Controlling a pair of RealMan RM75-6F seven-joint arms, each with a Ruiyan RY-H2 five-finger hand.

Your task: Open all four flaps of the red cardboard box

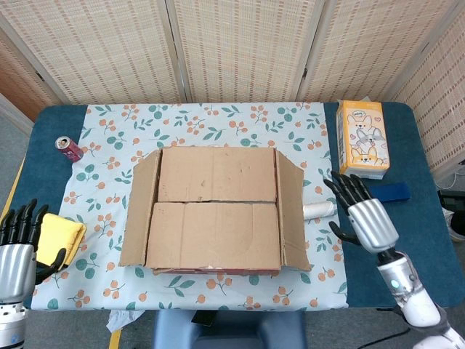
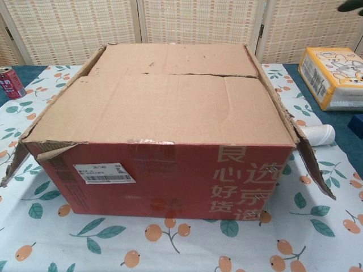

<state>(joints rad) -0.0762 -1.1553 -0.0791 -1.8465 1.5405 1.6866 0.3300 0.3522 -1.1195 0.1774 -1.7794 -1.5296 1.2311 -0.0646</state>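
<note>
Right hand (image 1: pixel 365 217) hovers at three o'clock of the box (image 1: pixel 218 211), fingers spread, empty. Left hand (image 1: pixel 20 236) waits at eight o'clock, open, empty. The box sits mid-table; side flaps splay out, while the near flap (image 1: pixel 214 234) and far flap (image 1: pixel 216 173) lie flat. Next, I judge: lift the near flap's edge.

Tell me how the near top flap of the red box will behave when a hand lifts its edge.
The near flap is a broad, flat cardboard sheet, so it will probably hinge up stiffly rather than droop. Its front left corner looks torn, so that end may flex or rip further. The red box looks wide and squat, so it is unlikely to tip.
</note>
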